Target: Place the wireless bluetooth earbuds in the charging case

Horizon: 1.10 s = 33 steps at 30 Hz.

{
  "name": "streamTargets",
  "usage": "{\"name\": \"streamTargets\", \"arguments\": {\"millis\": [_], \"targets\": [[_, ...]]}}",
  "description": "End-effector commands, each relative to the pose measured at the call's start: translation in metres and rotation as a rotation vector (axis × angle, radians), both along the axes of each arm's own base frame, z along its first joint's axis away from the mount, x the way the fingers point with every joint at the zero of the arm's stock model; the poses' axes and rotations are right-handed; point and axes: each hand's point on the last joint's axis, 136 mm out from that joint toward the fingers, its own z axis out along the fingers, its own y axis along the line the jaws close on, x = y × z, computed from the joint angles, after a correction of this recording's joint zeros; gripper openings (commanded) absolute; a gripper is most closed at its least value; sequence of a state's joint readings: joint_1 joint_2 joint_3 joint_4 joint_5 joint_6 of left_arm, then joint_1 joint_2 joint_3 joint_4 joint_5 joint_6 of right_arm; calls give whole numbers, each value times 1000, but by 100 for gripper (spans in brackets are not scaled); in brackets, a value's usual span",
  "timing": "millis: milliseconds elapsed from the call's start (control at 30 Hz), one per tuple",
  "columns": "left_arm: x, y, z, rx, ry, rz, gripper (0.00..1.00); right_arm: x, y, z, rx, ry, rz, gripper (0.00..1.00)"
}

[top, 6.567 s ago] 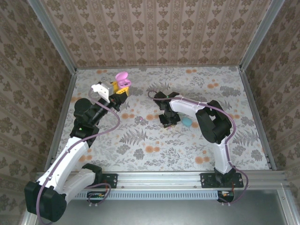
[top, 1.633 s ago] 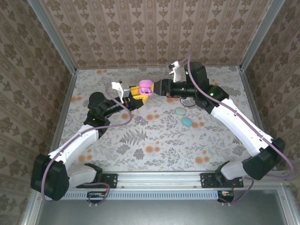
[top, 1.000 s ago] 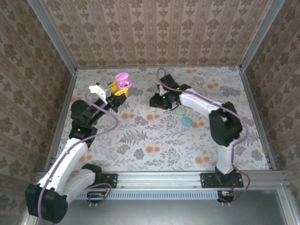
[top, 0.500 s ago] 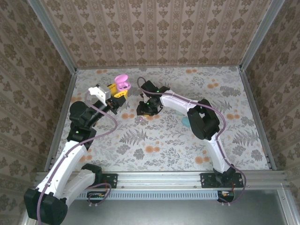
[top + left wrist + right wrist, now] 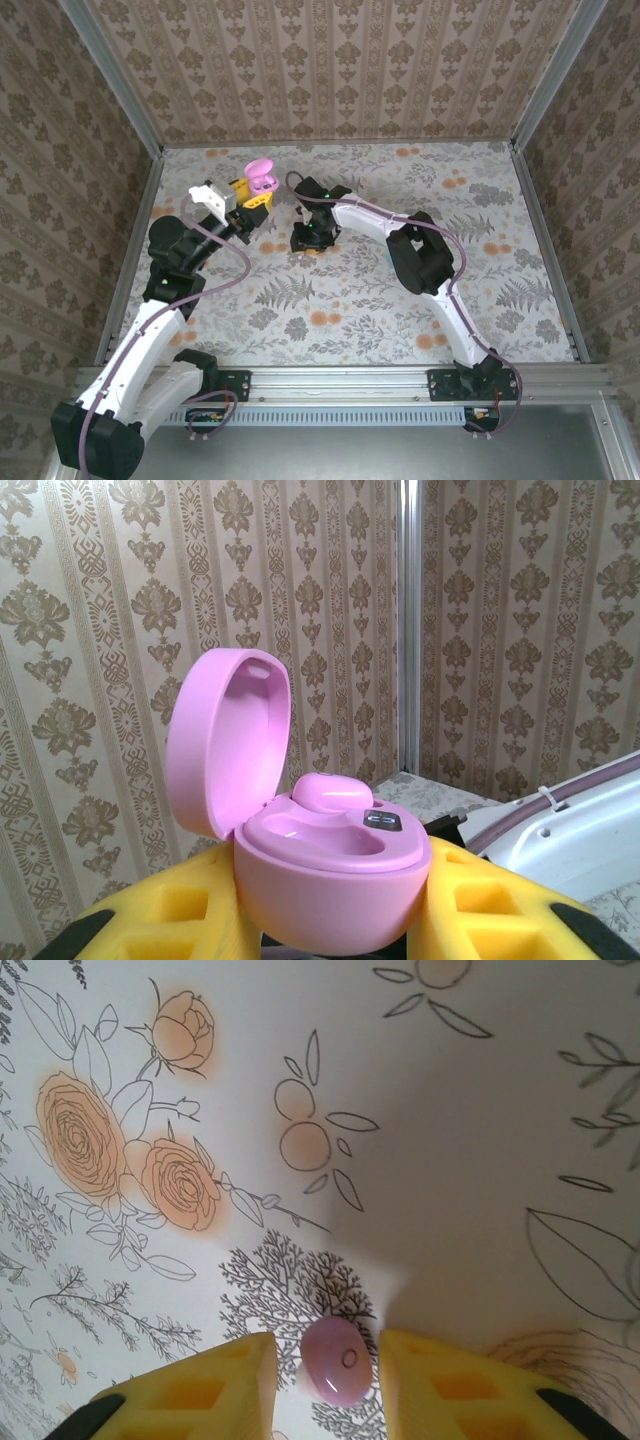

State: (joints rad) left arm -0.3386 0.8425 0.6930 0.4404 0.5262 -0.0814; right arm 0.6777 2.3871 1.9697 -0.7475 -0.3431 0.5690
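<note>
At far left of the table [image 5: 350, 300], the left hand [image 5: 248, 196] is clamped on the pink charging case [image 5: 330, 900] and holds it up off the surface. Its lid [image 5: 228, 742] is tipped back and open. One pink earbud [image 5: 328, 792] sits in the far well, and the near well looks vacant.

To the right, near the table's middle, the right hand [image 5: 313, 238] is down at the surface. Its yellow pads [image 5: 225, 1385] stand on either side of a loose pink earbud [image 5: 336, 1362] lying on the floral print. The pads are very close to it, but I cannot tell whether they pinch it yet.

The bud is tiny and rounded, so it would likely squirt out of an off-centre squeeze. Best to keep it centred between the pads, grip gently, and lift straight up. Then carry it left to the vacant well while the case stays level.
</note>
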Motion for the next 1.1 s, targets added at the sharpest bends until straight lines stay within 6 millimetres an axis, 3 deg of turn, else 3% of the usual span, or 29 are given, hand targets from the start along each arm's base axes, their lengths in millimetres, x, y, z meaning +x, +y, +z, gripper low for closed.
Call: {"name": "streamTargets", "arguments": {"millis": [0, 233, 567, 833, 1067], "targets": [[-2, 2, 9, 2, -39, 4, 33, -6, -3, -10, -54, 20, 27, 33], [0, 2, 8, 2, -34, 3, 33, -8, -18, -29, -183, 17, 22, 32], [1, 1, 7, 2, -28, -1, 33, -7, -15, -35, -245, 5, 33, 25], [5, -1, 4, 10, -12, -3, 33, 0, -25, 21, -187, -105, -6, 22], [14, -10, -21, 54, 38, -22, 33, -17, -63, 75, -110, -183, -94, 22]]}}
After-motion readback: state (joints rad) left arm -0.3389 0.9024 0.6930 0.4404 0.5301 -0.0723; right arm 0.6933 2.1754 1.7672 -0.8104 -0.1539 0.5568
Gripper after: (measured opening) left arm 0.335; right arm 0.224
